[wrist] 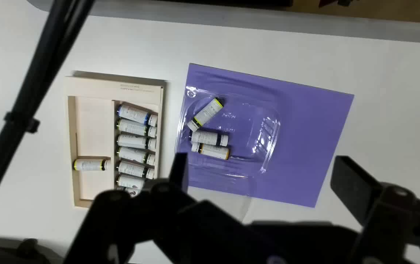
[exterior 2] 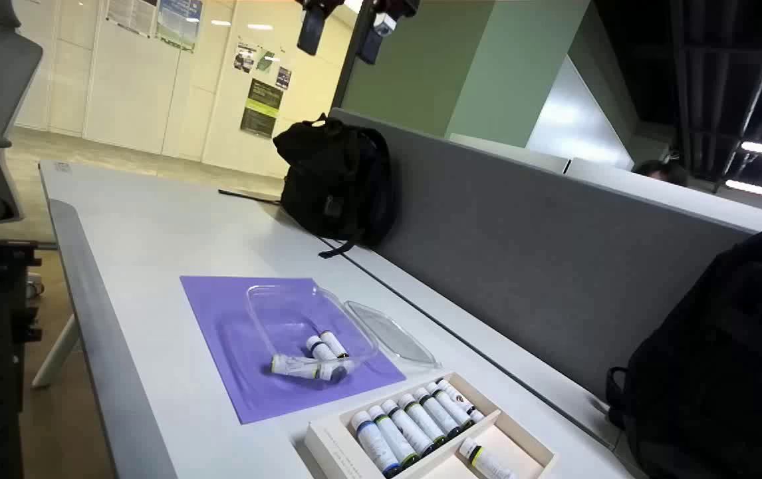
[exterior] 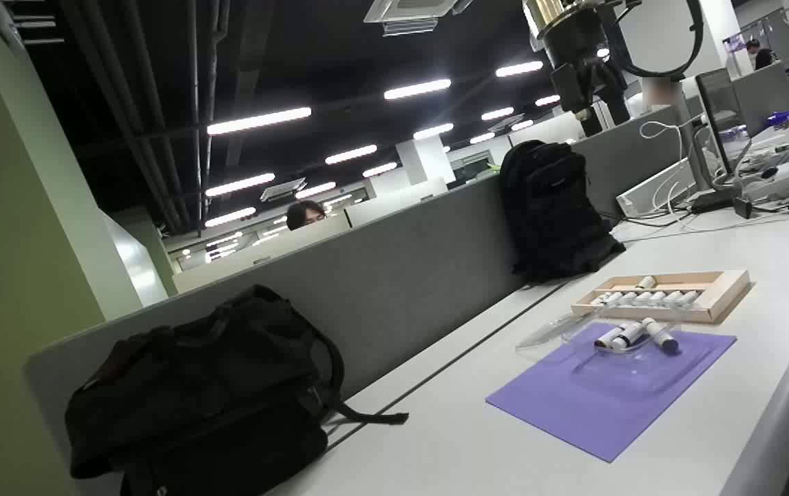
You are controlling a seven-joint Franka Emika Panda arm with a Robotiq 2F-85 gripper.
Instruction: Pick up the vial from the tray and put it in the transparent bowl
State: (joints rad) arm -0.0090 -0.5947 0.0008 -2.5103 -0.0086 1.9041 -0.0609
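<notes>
Well, nearest in the wrist view is the pincer (wrist: 261,163), its two fingers wide apart and holding nothing. It hangs high over the white surface (wrist: 389,95). A thick black cable (wrist: 37,80) hangs near it and might drag on things if the arm goes low.

Below, the clear bowl (wrist: 265,136) sits on the purple mat (wrist: 309,121). Three vials (wrist: 208,138) lie in it, one slanted and two close together. The bowl looks thin and light, so a bump could slide it — and a see-through rim is easy to hit by mistake. A vial let go from too high could knock those three and hop out. In an exterior view, a clear lid (exterior 2: 394,332) lies just beside the bowl, where a low swing could catch it.

Off to the side, apart from the bowl, is the tray (wrist: 114,88). One vial (wrist: 89,165) lies alone in its wide part; a packed row of vials (wrist: 132,141) fills the narrow part. Which one is meant is hard to say, but the lone one seems the easier grab. It is round, so it could roll if just one finger pokes it. In the row, the fingers would likely shove the neighbours.

Farther off, black bags (exterior: 549,207) stand by the grey screen (exterior: 429,275), probably out of the way.
</notes>
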